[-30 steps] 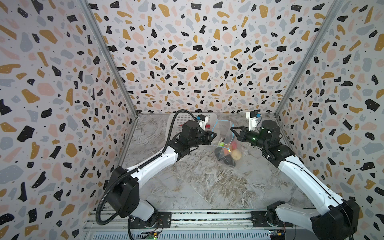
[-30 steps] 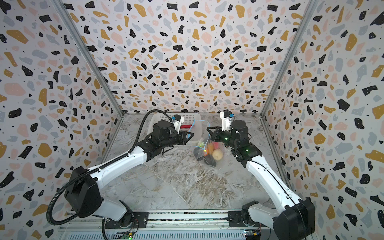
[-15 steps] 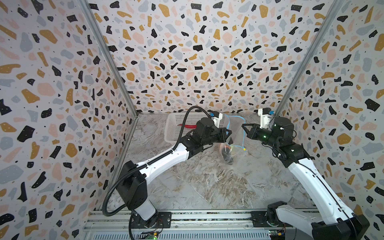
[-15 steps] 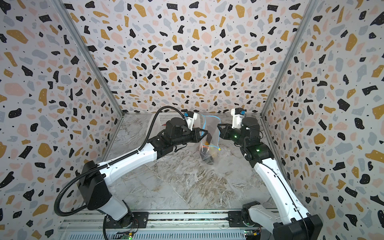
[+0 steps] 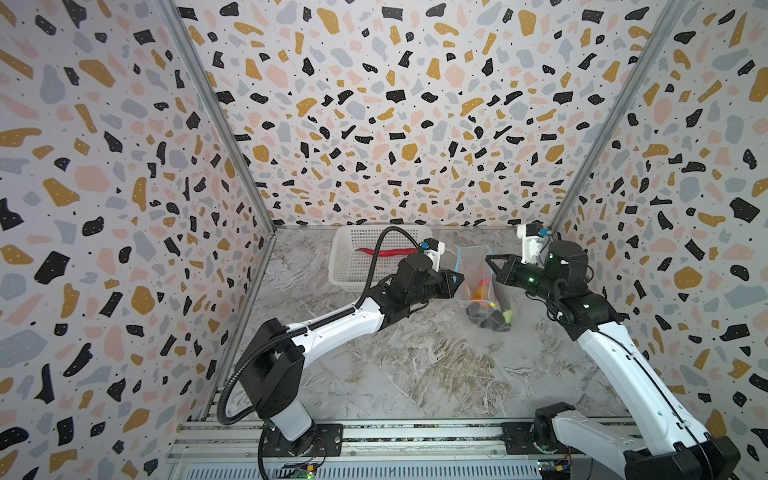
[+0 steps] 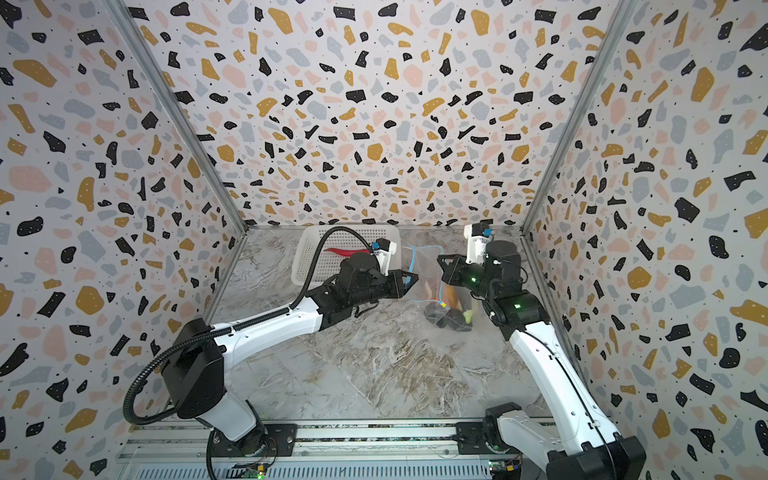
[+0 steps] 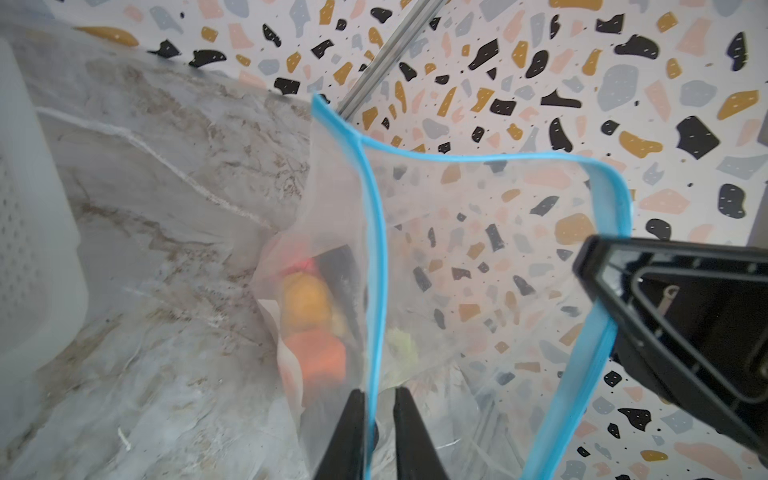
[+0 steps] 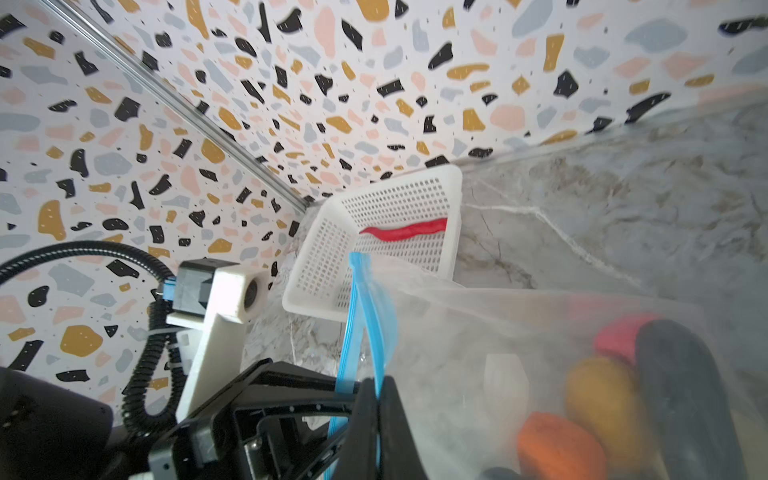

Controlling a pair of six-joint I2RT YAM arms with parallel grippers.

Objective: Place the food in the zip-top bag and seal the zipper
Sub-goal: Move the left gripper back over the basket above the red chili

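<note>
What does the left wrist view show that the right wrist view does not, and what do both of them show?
Only the left wrist view shows the mouth of the zip-top bag spread wide, its blue zipper forming a loop. Only the right wrist view shows the red chili, lying in the white basket, outside the bag. Both show the bag, the zipper, the potato and orange inside, and the right end effector shut on the zipper.

A robot lab booth — terrazzo-print panel walls (image 5: 374, 104), marble-print tabletop (image 5: 415, 365), aluminium mounting rail (image 5: 415, 434) in front.
</note>
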